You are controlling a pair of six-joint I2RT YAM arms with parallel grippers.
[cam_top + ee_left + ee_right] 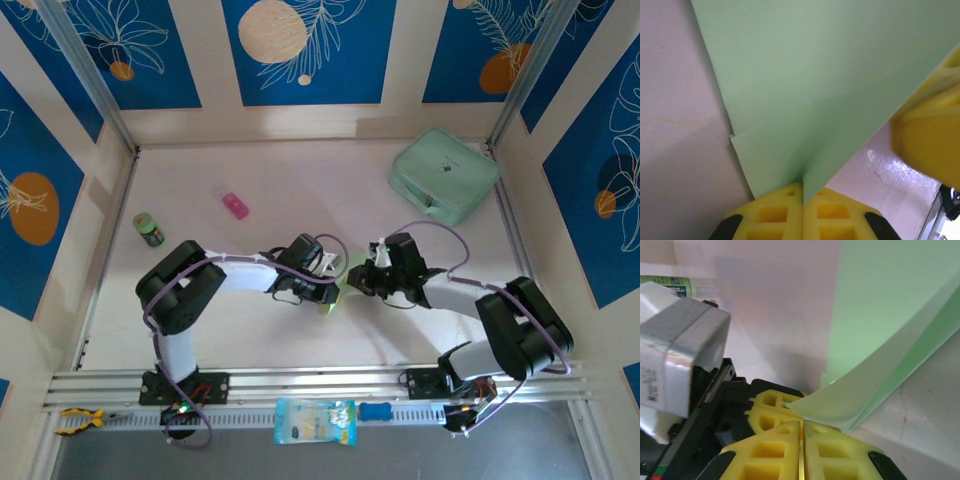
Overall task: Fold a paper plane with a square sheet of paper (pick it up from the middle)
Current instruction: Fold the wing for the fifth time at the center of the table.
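The pale-green sheet of paper is folded into layers and held just above the table between the two arms. My left gripper is shut on the paper, which rises out of the seam between its yellow fingers. My right gripper is shut, its tips against a curled flap of the paper that lies broad-side across them. I see no paper coming out of its seam. In the top view the left gripper and right gripper almost touch. The right gripper's finger overlaps the paper's edge.
A thick mint-green zip case lies at the back right. A pink item and a small green bottle sit at the left. A blue packet and a yellow tool lie by the front rail.
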